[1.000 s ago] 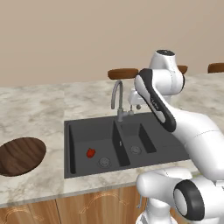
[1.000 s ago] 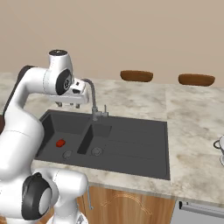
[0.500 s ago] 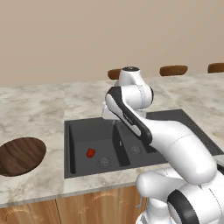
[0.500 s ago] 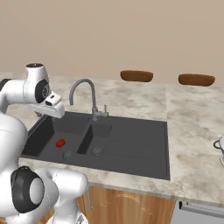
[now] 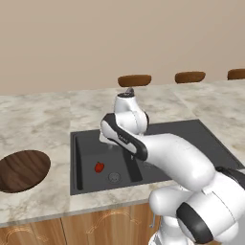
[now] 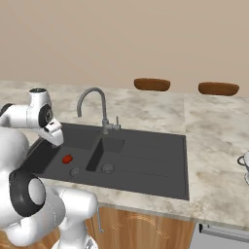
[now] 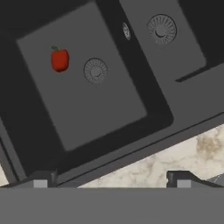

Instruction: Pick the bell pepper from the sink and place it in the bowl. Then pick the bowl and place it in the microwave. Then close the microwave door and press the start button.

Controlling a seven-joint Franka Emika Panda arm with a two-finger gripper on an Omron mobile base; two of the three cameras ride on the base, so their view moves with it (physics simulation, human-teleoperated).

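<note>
**Open claw over the sink's left basin, pepper off to one side below**

Our claw (image 7: 112, 179) stands released and empty, its two small dark tips spread wide at the bottom of the hand view, with nothing between them. In that view the tiny glossy red bell pepper (image 7: 60, 59) lies up and to the left of the claw's midline, well apart from the tips, on the floor of the dark grey rectangular double-basin sink (image 7: 105, 127), just beside the round steel drain (image 7: 95, 70). The pepper is lumpy and nearly round, stem end toward the top of that view, so we judge its long axis matters little for the grasp.

From the base cameras, the hand (image 6: 52, 133) hangs above the left basin's far corner, pointing down, with the pepper (image 6: 67, 158) lower and nearer the surface's front edge. The white arm folds low across the sink (image 5: 76, 158).

The wide shallow dark brown wooden bowl (image 5: 23, 170) waits on the marbled surface (image 5: 43, 115), left of the sink.
</note>
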